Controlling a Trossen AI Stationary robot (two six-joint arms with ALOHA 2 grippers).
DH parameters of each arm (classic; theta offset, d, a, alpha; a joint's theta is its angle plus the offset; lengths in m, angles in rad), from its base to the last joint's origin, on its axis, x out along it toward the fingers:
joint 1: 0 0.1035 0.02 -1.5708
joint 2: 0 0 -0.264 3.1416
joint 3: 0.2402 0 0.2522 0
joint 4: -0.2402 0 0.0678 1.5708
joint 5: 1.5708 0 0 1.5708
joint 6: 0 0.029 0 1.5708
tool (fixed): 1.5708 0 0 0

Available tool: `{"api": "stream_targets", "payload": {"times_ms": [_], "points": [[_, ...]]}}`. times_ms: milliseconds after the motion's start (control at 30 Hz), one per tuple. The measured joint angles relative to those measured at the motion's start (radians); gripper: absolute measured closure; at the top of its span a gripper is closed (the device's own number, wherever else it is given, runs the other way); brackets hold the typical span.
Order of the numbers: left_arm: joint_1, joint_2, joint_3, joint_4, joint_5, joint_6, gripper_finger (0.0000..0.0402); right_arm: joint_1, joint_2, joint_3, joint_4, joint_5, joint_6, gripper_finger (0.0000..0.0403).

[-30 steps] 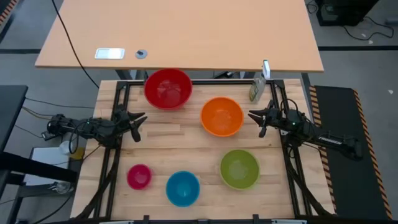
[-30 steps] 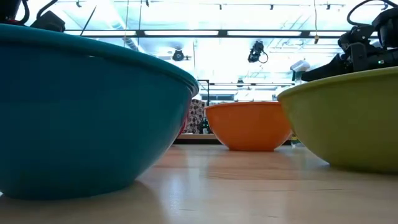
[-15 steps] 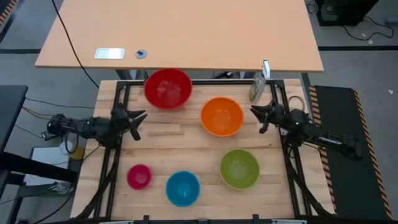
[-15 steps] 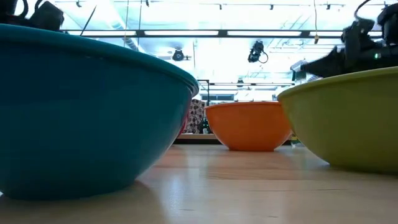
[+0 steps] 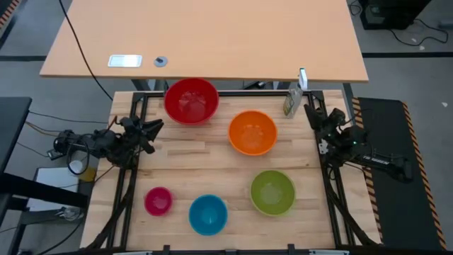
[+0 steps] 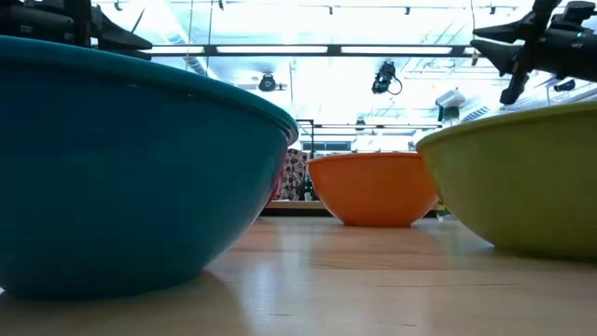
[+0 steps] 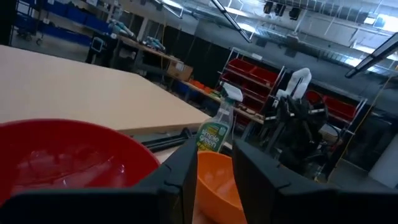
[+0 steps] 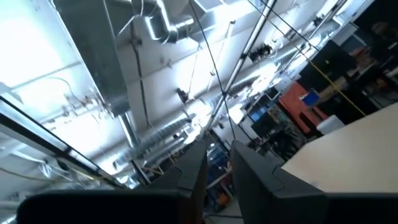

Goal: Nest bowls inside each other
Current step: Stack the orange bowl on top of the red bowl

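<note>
Five bowls stand apart on their bases on the wooden table. The red bowl is at the far edge, the orange bowl right of the middle, and the green bowl at the near right. The blue bowl and the small pink bowl are near the front edge. My left gripper hovers open at the left side, pointing about level toward the red and orange bowls. My right gripper hovers open at the right side, tipped upward, with nothing between its fingers.
A green spray bottle stands at the table's far right corner. Black frame rails run along both sides. Beyond the far edge lies a tan desk with a white card. Bare wood lies between the bowls.
Both grippers have risen, tipped upward and rolled about their own line, the right one more: it pointed toward the orange bowl and now points up and toward the far edge. The bowls have stayed where they were.
</note>
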Motion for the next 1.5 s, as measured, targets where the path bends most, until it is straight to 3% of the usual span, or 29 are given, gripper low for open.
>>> {"api": "stream_targets", "payload": {"times_ms": [133,267,400,600,800,967,1100,1267,1400,1500], "points": [[0.000,0.000,0.000,0.001,0.000,-0.094,0.0299,0.000,0.000,0.000,0.006,0.024,0.065,0.0321],[0.000,0.000,0.000,0.001,0.003,-0.164,0.0299,0.000,0.019,0.000,0.004,0.120,0.212,0.0321],[0.000,0.000,0.000,0.007,0.006,-0.189,0.0299,0.000,0.070,0.013,-0.049,0.079,0.257,0.0321],[0.033,0.054,0.009,0.103,-0.026,-0.180,0.0299,0.020,0.253,0.252,-0.542,0.034,0.251,0.0328],[0.064,0.266,0.102,0.099,-0.025,-0.206,0.0299,0.021,0.576,0.614,-1.130,0.029,0.168,0.0328],[0.107,0.449,0.250,-0.071,-0.026,-0.247,0.0297,0.022,0.846,0.792,-1.342,-0.039,0.084,0.0321],[0.148,0.543,0.394,-0.324,0.006,-0.320,0.0283,0.022,0.999,0.855,-1.368,-0.090,0.026,0.0282],[0.192,0.610,0.562,-0.572,0.116,-0.324,0.0240,-0.003,1.122,0.893,-1.424,-0.096,0.088,0.0186],[0.217,0.628,0.635,-0.695,0.140,-0.336,0.0210,-0.034,1.193,0.893,-1.475,-0.123,0.144,0.0125],[0.222,0.629,0.644,-0.715,0.141,-0.336,0.0202,-0.039,1.235,0.893,-1.465,-0.122,0.133,0.0115]]}}
